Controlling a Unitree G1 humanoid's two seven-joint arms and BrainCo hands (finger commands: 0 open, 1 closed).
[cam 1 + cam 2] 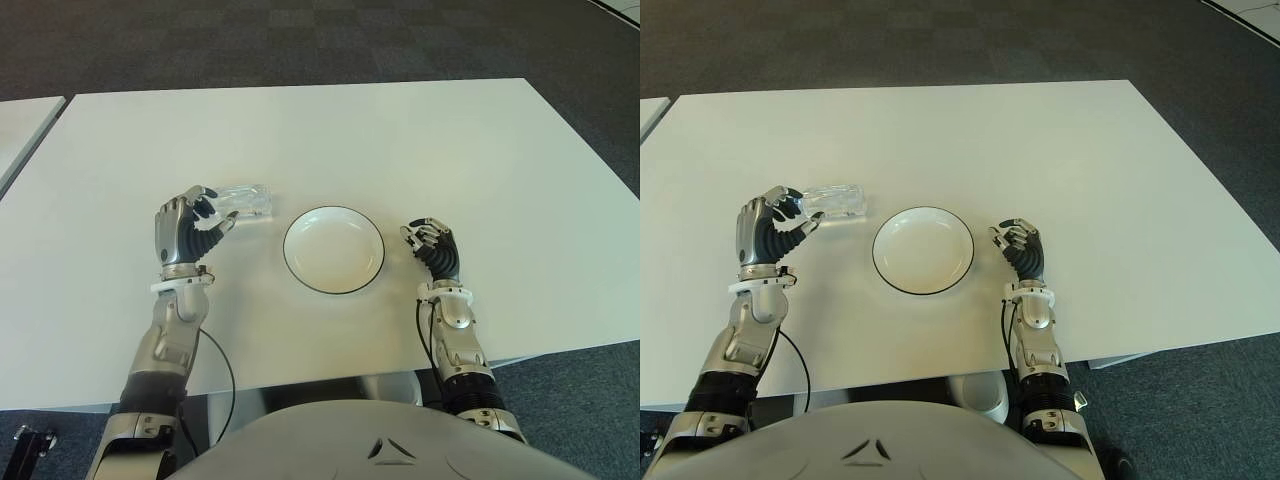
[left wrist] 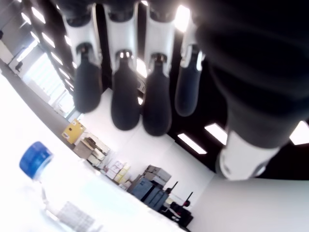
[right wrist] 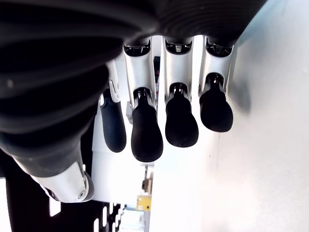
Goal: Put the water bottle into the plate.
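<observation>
- The water bottle (image 1: 246, 201) lies on its side on the white desk (image 1: 400, 140), just beside the plate (image 1: 333, 249) on the robot's left, and not yet in it.
- The bottle's length runs across the desk, one end pointing toward the plate and the other toward the left hand (image 1: 190, 228); which end carries the blue cap cannot be told from the eye views, though the left wrist view shows the cap (image 2: 35, 158) below the fingers (image 2: 124, 99).
- The left hand is at the bottle's outer end with fingers and thumb in a loose curve above it. In the wrist view the fingertips hang above the bottle with a visible gap, so I judge it is not gripped yet; the hand looks shaped for closing around the body.
- Coming at the bottle from the end away from the plate makes sense: once closed, the hand need only lift and carry it a short way toward the robot's right.
- The plate is empty, between the two hands, within easy reach.
- The right hand (image 1: 432, 245) shows just beside the plate on its right, fingers curled in and holding nothing; it seems idle, kept out of the path.
</observation>
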